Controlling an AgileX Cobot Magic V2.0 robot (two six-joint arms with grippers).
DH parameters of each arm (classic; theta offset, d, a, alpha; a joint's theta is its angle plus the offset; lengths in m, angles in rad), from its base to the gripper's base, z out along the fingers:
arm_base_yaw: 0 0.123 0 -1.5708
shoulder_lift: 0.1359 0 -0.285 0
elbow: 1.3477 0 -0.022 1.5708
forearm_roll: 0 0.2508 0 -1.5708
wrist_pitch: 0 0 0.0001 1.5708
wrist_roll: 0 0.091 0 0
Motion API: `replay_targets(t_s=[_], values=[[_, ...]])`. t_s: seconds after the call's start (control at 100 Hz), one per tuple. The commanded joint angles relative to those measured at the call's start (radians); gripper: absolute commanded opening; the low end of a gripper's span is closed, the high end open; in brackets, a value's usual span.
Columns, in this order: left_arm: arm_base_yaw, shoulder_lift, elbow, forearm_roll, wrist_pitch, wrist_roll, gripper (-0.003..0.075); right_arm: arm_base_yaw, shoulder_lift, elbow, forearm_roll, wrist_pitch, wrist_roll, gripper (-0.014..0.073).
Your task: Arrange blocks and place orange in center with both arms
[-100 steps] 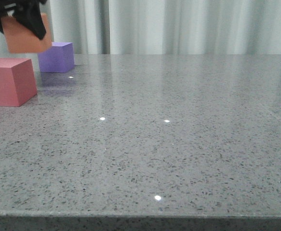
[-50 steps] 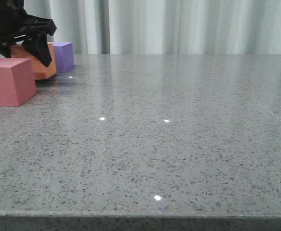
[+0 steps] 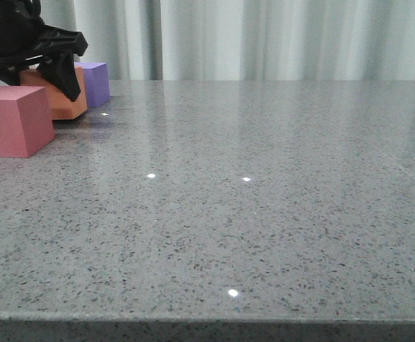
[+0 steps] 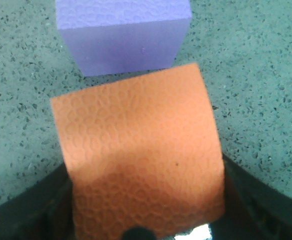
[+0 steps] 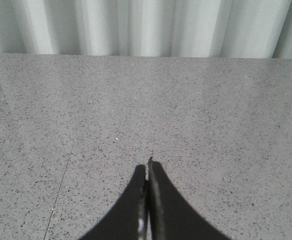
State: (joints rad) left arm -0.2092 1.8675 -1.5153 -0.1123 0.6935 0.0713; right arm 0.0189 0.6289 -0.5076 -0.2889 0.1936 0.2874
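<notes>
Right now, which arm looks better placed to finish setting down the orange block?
The left. Its gripper is around the orange block, between the red block and purple block. The right gripper is shut over bare table.

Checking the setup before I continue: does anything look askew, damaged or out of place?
Nothing damaged. The orange cube sits between the red cube and purple cube, turned slightly askew to the purple one, with the left gripper around it.

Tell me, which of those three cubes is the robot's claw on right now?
The orange cube. The left gripper straddles it, between the red cube in front and the purple cube behind, which nothing touches.
</notes>
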Motion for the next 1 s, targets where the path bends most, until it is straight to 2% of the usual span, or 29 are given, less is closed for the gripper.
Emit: replay_targets(t_s=[0.0, 0.14, 0.31, 0.38, 0.63, 0.86, 0.99], values=[[-0.006, -0.041, -0.024, -0.015, -0.048, 0.001, 0.0239, -0.007, -0.002, -0.028, -0.019, -0.080, -0.005, -0.0069], [-0.006, -0.030, -0.024, -0.015, -0.032, 0.001, 0.0304, -0.007, -0.002, -0.028, -0.019, -0.080, -0.005, -0.0069], [-0.006, -0.030, -0.022, -0.015, -0.023, 0.001, 0.0513, -0.007, -0.002, -0.028, -0.019, -0.080, -0.005, -0.0069], [-0.006, -0.030, -0.022, -0.015, -0.023, 0.001, 0.0561, -0.007, -0.002, -0.028, -0.019, -0.080, -0.005, -0.0069], [-0.006, -0.106, -0.022, -0.015, -0.027, 0.001, 0.0566, -0.007, -0.002, -0.028, -0.019, -0.080, -0.005, -0.0069], [-0.004, -0.270, -0.014, -0.015, -0.029, -0.011, 0.0566, -0.007, -0.002, -0.028, -0.019, -0.080, -0.005, -0.0069], [-0.004, -0.395, 0.060, -0.009, -0.059, -0.025, 0.0566, -0.007, -0.002, -0.028, -0.019, -0.080, -0.005, -0.0069]])
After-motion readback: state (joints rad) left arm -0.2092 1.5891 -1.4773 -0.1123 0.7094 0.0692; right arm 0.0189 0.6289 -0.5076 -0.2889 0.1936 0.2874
